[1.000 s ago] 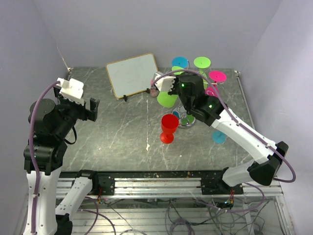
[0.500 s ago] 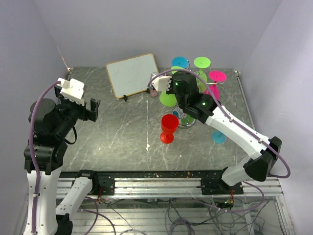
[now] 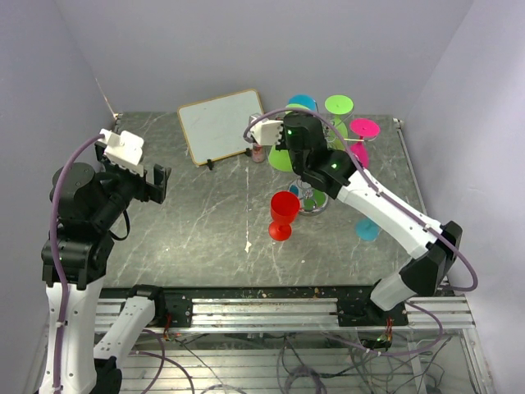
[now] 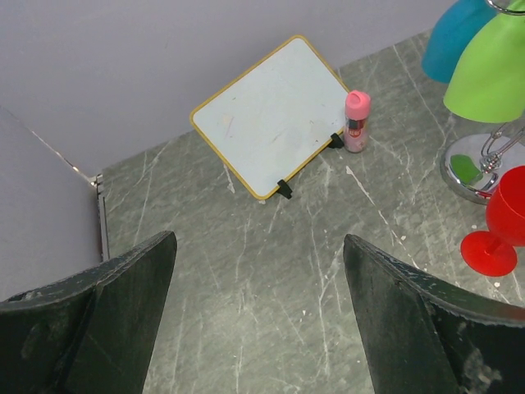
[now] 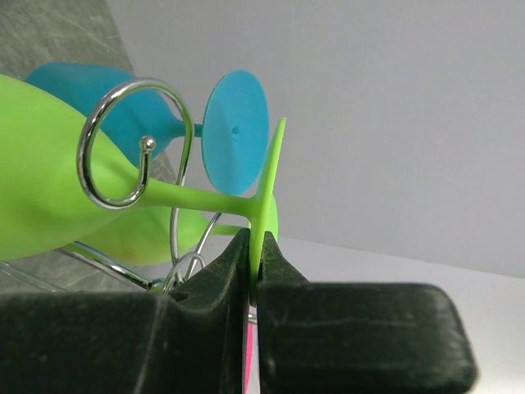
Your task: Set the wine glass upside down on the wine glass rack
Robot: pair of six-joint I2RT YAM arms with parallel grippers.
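**Green glass threaded in the loop, held only by the rim of its foot**

Your right gripper [image 5: 253,246] has its jaws pinched shut on the thin edge of the green wine glass [image 5: 41,180]'s foot. The stem lies inside a curled arm of the wine glass rack [image 4: 461,176], in the upper right of the top view. Your left gripper [image 4: 258,242] hovers at the left of the desk [image 3: 205,213], jaws wide and holding nothing.

What could go wrong, as I judge it:
- The grip is narrow and at the foot's edge, so the heavy bowl could swing the glass about the pinch or pull it free.
- If you let go before the foot rests on the wire, the stem may slide out of the open end of the curl and the glass would drop.
- A falling glass would land near the red glass [image 3: 284,212], which stands upright just beside the rack's base and could be knocked over.
- Pushing sideways on the wire could rock the stand. The blue glass [image 5: 236,121] hangs close behind, and a pink foot [image 3: 365,127] sits near the arm.

All the glasses look empty. The red bowl shows nothing inside. The rack already carries several glasses.
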